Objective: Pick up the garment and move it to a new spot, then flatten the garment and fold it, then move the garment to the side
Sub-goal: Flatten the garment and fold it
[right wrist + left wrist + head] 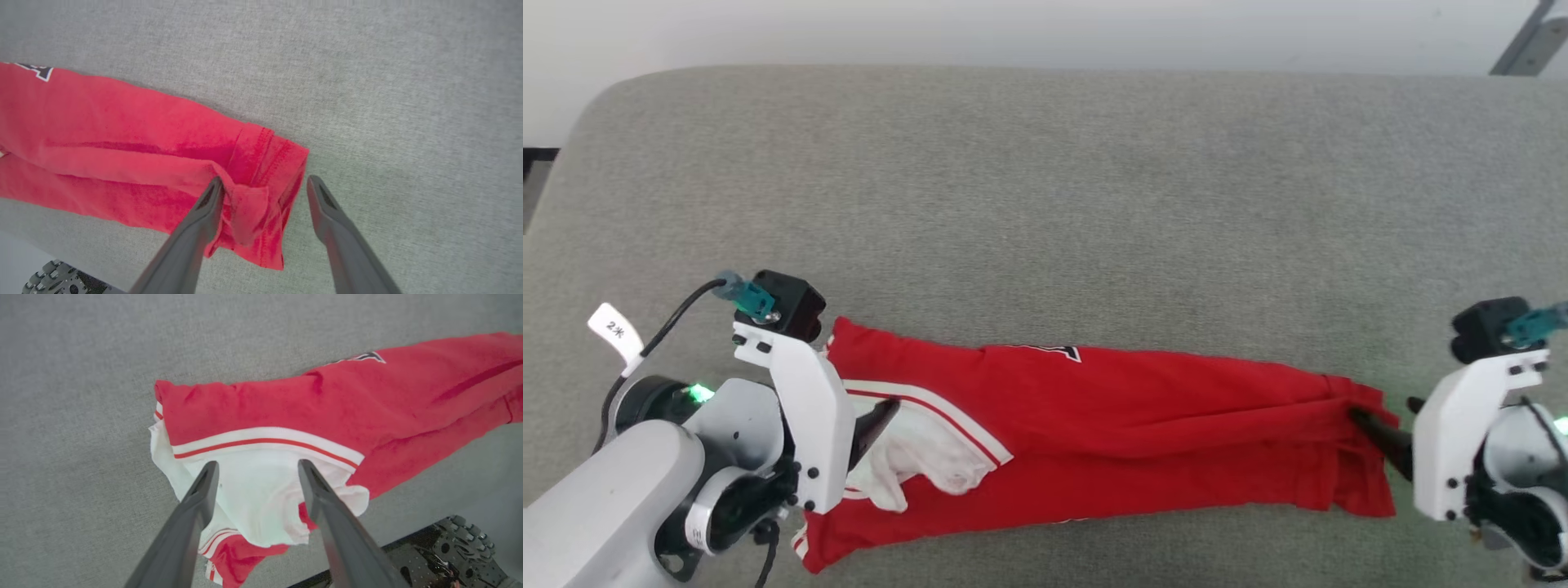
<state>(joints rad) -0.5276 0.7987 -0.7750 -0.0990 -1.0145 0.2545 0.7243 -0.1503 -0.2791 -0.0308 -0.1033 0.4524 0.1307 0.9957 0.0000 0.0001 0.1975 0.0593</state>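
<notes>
The garment (1111,433) lies folded into a long red strip across the near part of the grey surface, a white sleeve (923,449) with striped trim at its left end. A bit of black lettering (1062,353) peeks at its far edge. My left gripper (882,416) is open at the left end, and in the left wrist view its fingers (204,490) stand apart over the white sleeve (257,490). My right gripper (1380,429) is open at the right end; the red hem (261,196) sits between its spread fingers (212,200), touching the left one.
The grey padded surface (1045,204) stretches wide behind the garment, its far edge meeting a pale wall. A dark wheeled base (449,551) shows below the near edge in the left wrist view.
</notes>
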